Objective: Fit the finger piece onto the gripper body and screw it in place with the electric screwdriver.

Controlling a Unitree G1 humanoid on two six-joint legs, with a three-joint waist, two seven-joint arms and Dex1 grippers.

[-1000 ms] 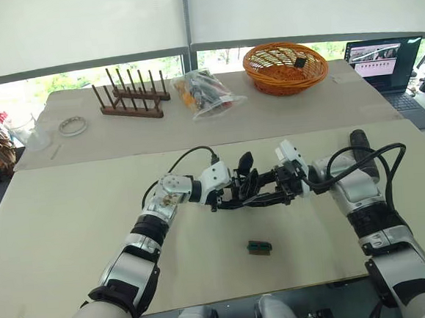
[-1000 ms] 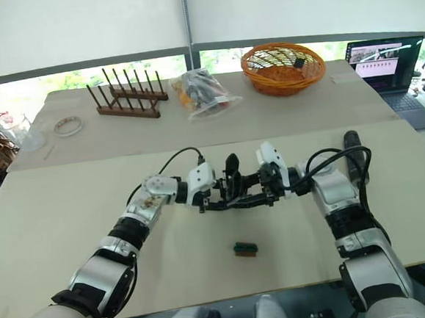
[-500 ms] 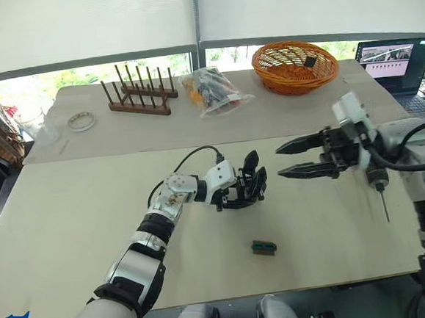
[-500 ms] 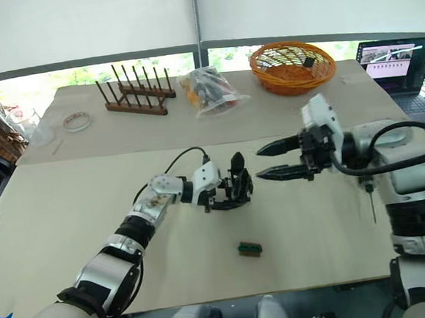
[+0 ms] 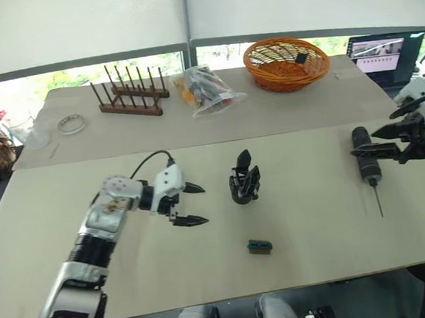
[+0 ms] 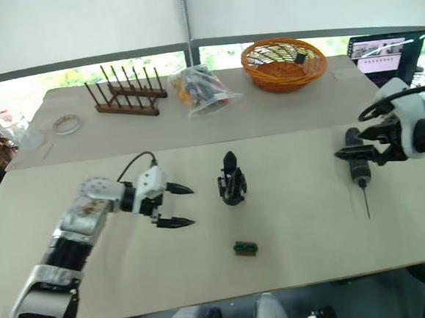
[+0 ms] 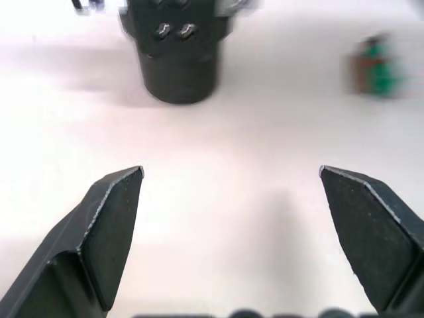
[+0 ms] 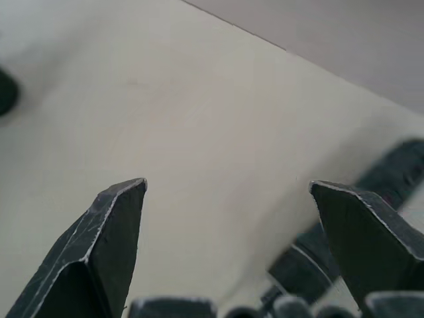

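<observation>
Left claw [image 5: 190, 203] and right claw [image 5: 398, 135] agape

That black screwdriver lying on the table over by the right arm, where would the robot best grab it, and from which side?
Probably around the thick black handle of the electric screwdriver, coming down from above. It lies flat on the table, with the thin silver bit pointing toward the robot, so the handle's round sides are free for the fingers to straddle. The right gripper is open right beside the handle.
</observation>
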